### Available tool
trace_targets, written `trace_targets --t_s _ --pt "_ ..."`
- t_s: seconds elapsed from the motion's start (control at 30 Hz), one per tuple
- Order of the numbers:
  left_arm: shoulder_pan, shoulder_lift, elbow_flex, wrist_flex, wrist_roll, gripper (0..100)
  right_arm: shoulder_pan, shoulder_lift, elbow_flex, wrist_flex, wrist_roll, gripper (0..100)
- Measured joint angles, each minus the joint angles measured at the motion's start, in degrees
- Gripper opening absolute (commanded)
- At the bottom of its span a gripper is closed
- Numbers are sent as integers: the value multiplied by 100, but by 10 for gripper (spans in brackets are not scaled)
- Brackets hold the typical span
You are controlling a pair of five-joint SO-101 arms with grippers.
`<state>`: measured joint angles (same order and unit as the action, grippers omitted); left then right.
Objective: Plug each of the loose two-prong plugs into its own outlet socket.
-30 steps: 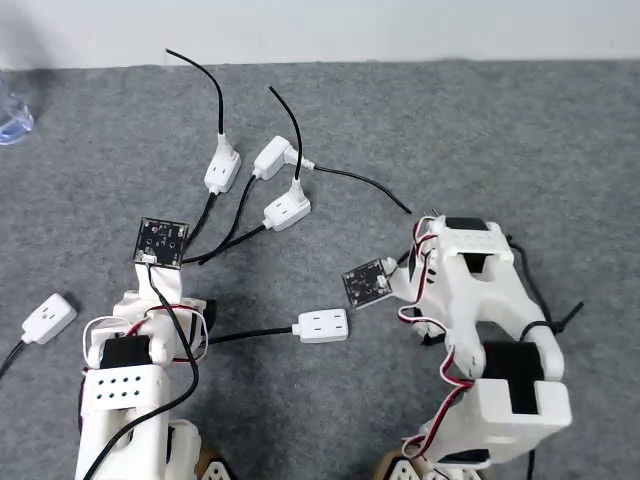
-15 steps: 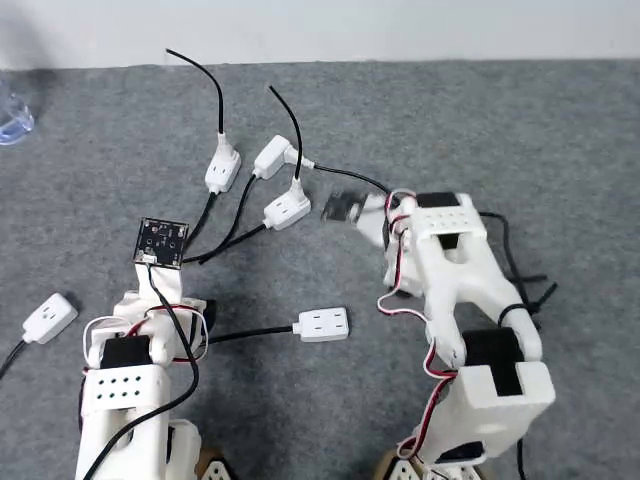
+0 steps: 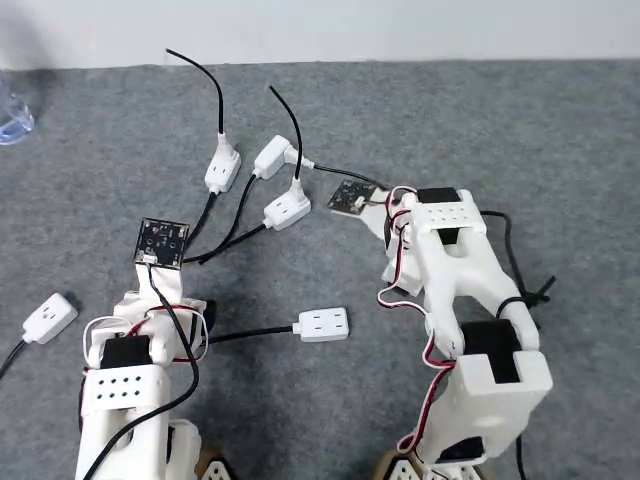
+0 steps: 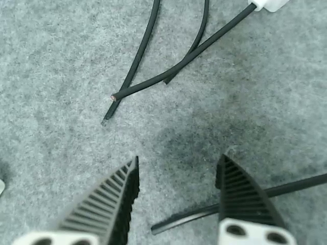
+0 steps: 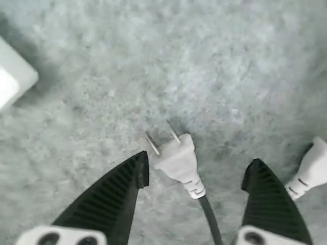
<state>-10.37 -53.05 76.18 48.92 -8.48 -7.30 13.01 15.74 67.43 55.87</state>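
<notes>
A loose white two-prong plug (image 5: 176, 155) lies on the grey carpet with its prongs pointing away from my right gripper (image 5: 199, 159). That gripper is open, its fingers either side of the plug and clear of it. From above, this plug (image 3: 306, 164) sits beside a white connector (image 3: 275, 157), and its black cable runs back under the right arm (image 3: 450, 260). Two more white connectors (image 3: 222, 167) (image 3: 286, 210) lie close by. One white outlet (image 3: 323, 324) rests between the arms, another (image 3: 48, 317) at the left edge. My left gripper (image 4: 180, 161) hangs open over bare carpet near cut cable ends (image 4: 112, 97).
A black cable (image 4: 204, 209) runs across the carpet just below the left gripper's fingers. Two white connector bodies (image 5: 13, 76) (image 5: 311, 171) flank the right gripper's plug. A clear bottle (image 3: 12, 115) stands at the far left edge. The carpet's right side is open.
The right arm has swung left and forward, from beside the middle outlet up to the plug cluster. The left arm has not moved.
</notes>
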Motion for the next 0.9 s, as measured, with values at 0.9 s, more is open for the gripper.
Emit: trace_targets --t_s 0.9 --pt "0 0 0 0 0 229 492 519 -70 185 2163 295"
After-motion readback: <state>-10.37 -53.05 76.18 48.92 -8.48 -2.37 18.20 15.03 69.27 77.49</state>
